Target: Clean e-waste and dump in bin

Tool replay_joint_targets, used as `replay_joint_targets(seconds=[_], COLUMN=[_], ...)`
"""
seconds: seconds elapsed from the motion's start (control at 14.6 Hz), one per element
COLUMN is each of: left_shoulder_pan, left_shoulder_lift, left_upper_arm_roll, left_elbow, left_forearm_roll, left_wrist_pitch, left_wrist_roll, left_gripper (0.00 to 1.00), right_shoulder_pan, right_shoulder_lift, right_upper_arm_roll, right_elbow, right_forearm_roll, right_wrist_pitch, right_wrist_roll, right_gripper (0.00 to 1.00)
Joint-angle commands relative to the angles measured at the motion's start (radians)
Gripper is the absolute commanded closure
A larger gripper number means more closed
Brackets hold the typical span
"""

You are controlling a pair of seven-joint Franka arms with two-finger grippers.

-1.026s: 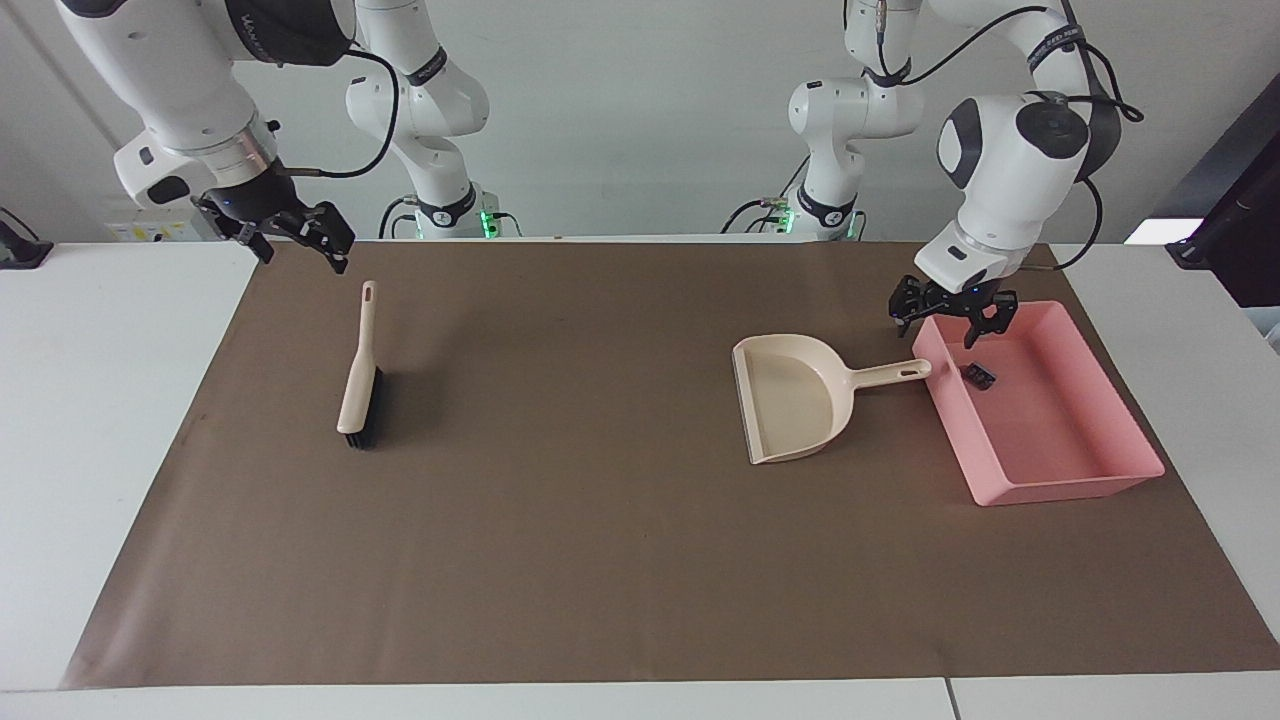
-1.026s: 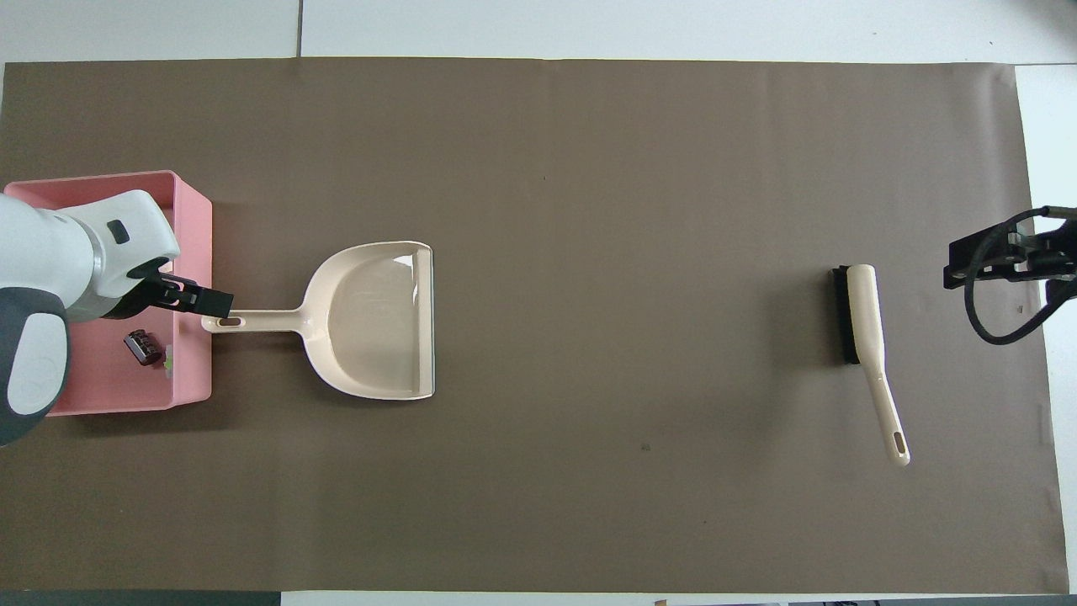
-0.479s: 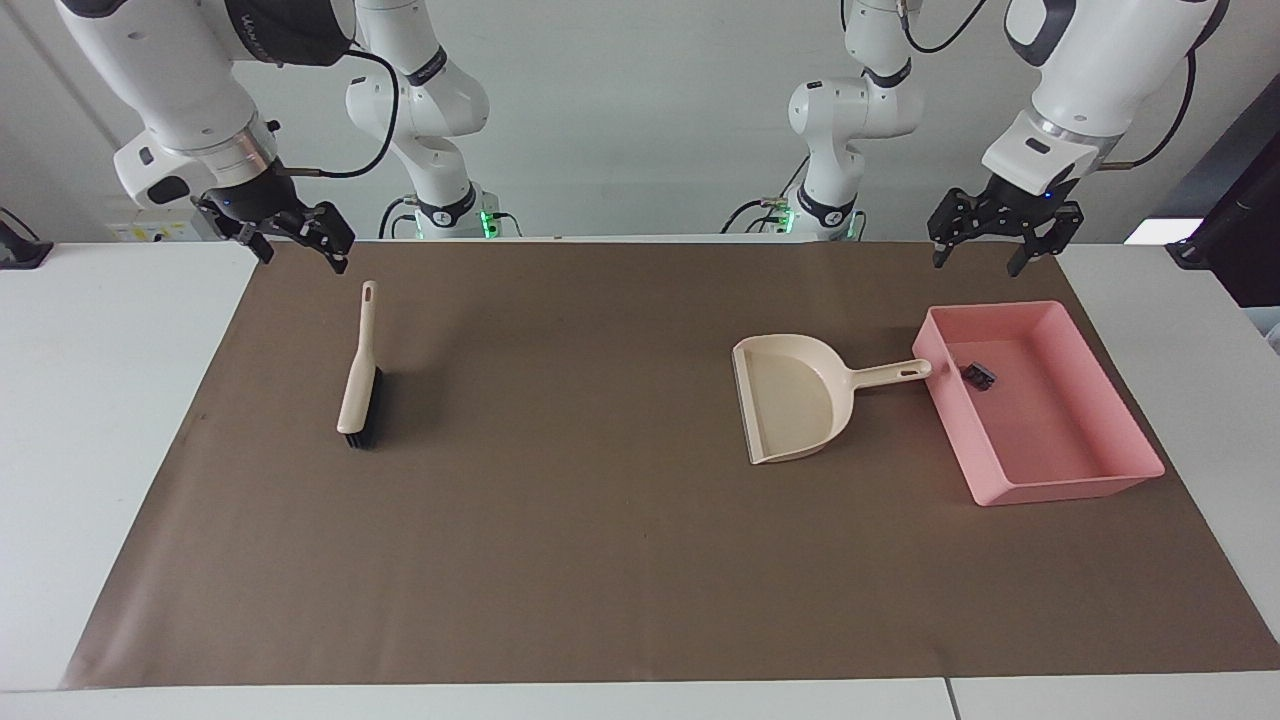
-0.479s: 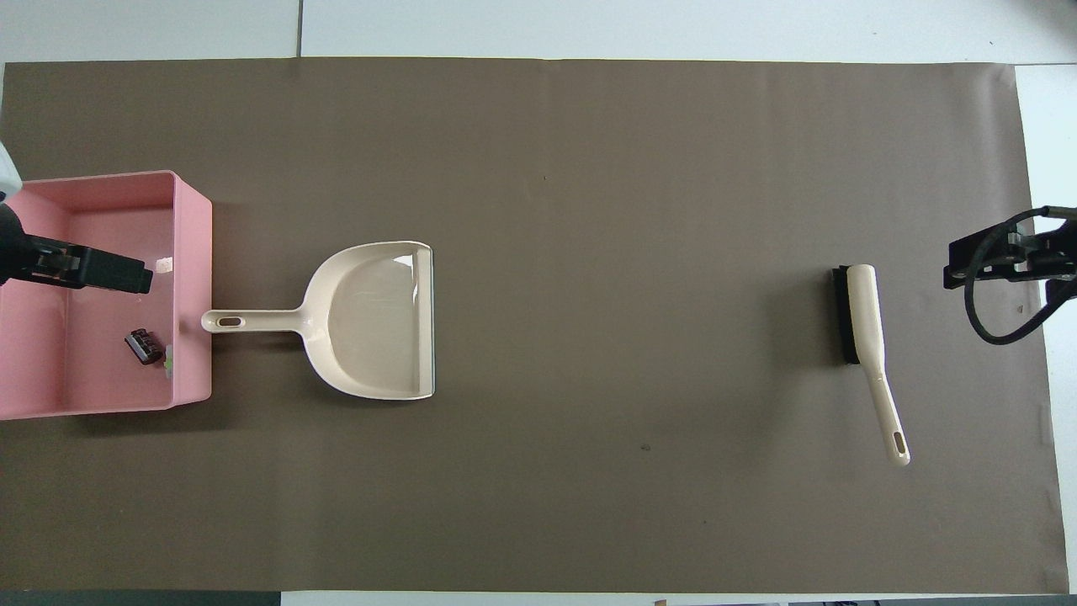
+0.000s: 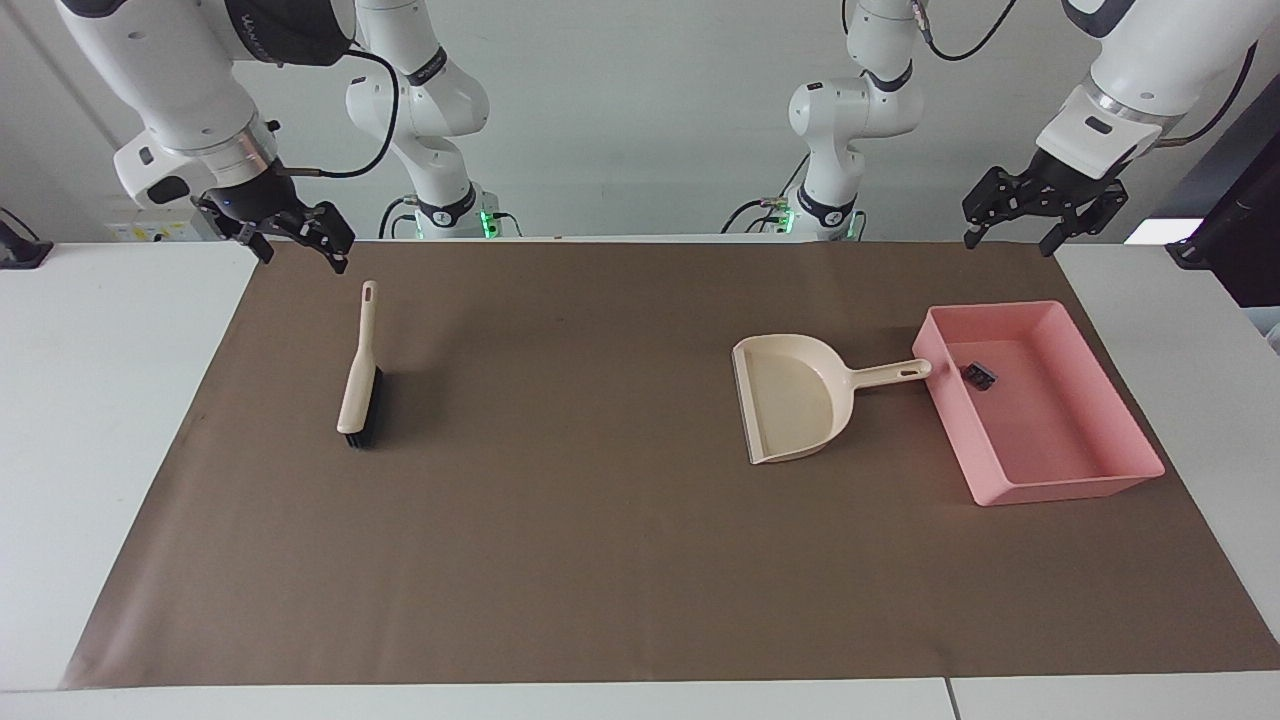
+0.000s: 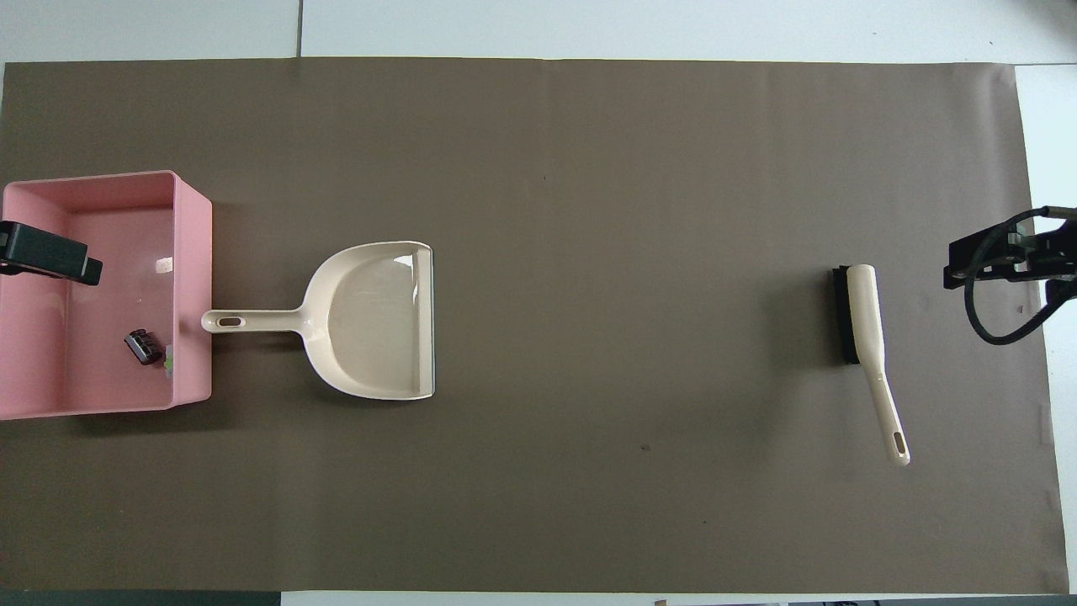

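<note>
Brown paper matting covers most of the white table, and everything lies on it. Toward the left arm's end sits the shallow pink rectangular plastic bin, with sloping walls. In it lies the small black block of e-waste, close to the wall that faces the dustpan. Just beside that block, against the same wall, the overhead view shows a pale sliver with a green mark, likely the second bit; the facing view hides it.

The beige plastic dustpan lies flat next to the bin, toward the table's middle, its handle tip touching or nearly touching the bin's wall and its open mouth pointing toward the right arm's end. Well apart, at the right arm's end, the beige hand brush with black bristles lies on its side, handle pointing toward the robots.

Both arms wait raised. The left gripper hangs high over the bin, fingers spread wide and holding nothing. The right gripper hangs over the matting's end near the brush head, fingers likewise wide and empty.

Lettering runs along a dark band on the right arm, too slanted to read.
</note>
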Motion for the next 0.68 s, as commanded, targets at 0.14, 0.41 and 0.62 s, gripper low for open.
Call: replay_joint_targets(seconds=[0.14,0.41,0.62], left_shoulder_pan=[0.008,0.0,0.003], left_shoulder_lift=[-0.007,-0.059,-0.056], left_upper_arm_roll=[-0.004,-0.008,-0.008], left_elbow=[-0.025,-0.138,-0.131], left_forearm_roll=[-0.008,0.027,0.029], left_wrist_pitch=[0.029,0.109,0.113], left_wrist_roll=[-0.004,0.0,0.002], left_gripper=[0.01,0.01,0.01], right_shoulder_pan=[-0.001,-0.001,-0.001], right_shoulder_lift=[-0.012,-0.012,-0.012], right_upper_arm_roll=[0.0,0.0,0.0], right_elbow=[-0.007,-0.007,-0.007], right_forearm_roll=[0.004,0.004,0.004], right_wrist_pitch=[-0.011,-0.011,-0.011], right_wrist_roll=[-0.004,-0.004,-0.004], right_gripper=[0.0,0.0,0.0])
